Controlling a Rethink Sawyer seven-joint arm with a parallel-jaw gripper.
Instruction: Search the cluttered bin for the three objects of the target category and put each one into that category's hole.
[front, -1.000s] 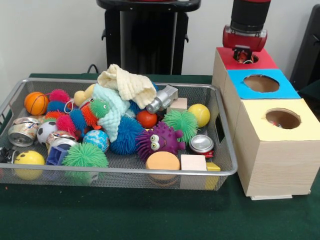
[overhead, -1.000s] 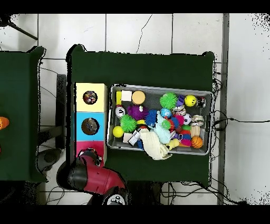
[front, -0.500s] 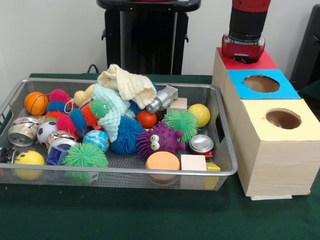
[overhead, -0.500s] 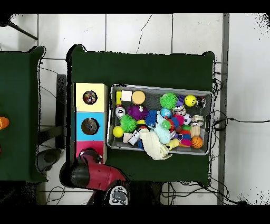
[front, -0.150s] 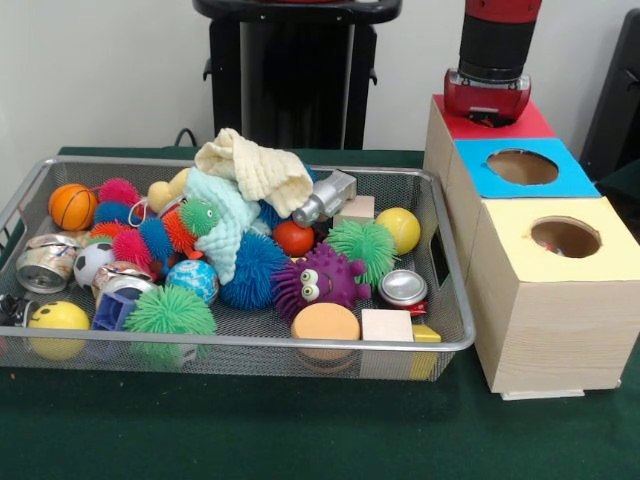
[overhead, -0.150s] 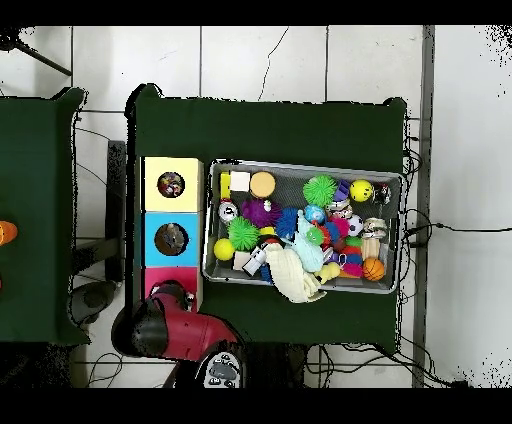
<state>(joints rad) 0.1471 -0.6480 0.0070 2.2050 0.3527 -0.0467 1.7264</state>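
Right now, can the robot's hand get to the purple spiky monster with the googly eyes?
Probably yes. The purple spiky monster sits on top of the pile in the wire bin, with nothing covering it from above. The hand is over the red box, so the arm would have to swing across first.

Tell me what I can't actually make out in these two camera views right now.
- Gripper: the front view does not show it open or shut, and the arm's body covers it from overhead.
- Red box's hole: hidden under the arm in both views.
- Things inside the blue hole and yellow hole: too small overhead.
- Items under the cream cloth: covered in both views.
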